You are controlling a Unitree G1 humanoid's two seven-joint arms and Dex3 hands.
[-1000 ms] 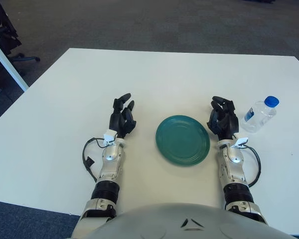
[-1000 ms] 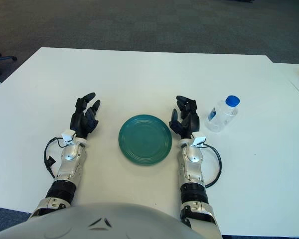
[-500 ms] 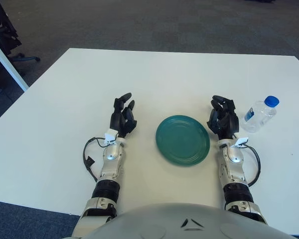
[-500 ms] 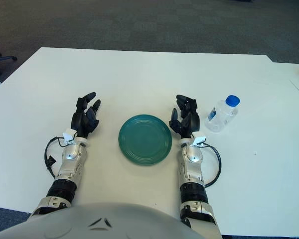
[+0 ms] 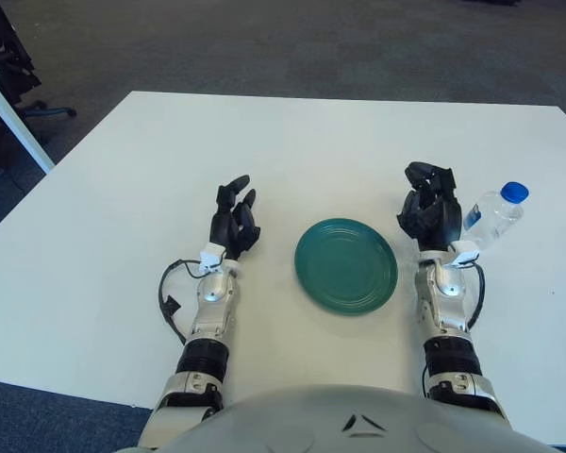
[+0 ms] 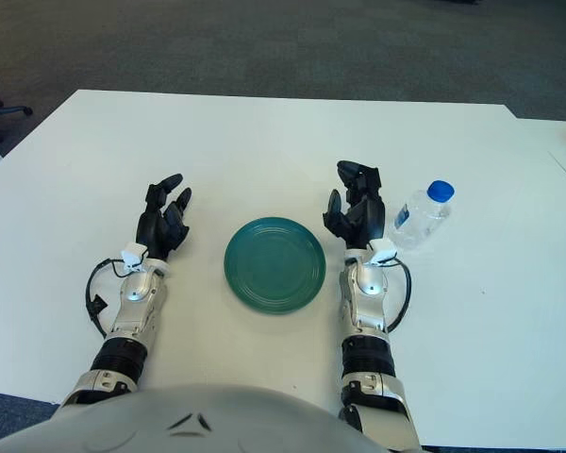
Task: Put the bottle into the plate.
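Observation:
A clear plastic bottle [image 5: 491,217] with a blue cap stands on the white table, right of centre. The round green plate [image 5: 346,265] lies in the middle, with nothing on it. My right hand [image 5: 428,209] hovers between the plate and the bottle, fingers relaxed and holding nothing, a short gap left of the bottle. My left hand [image 5: 232,218] shows left of the plate, fingers spread and holding nothing.
The white table [image 5: 170,160] stretches wide around the plate. Its far edge meets dark carpet. At the far left stand another white table's corner [image 5: 0,104] and an office chair base [image 5: 38,111].
My right hand has lifted. The left hand, bottle and plate have not moved.

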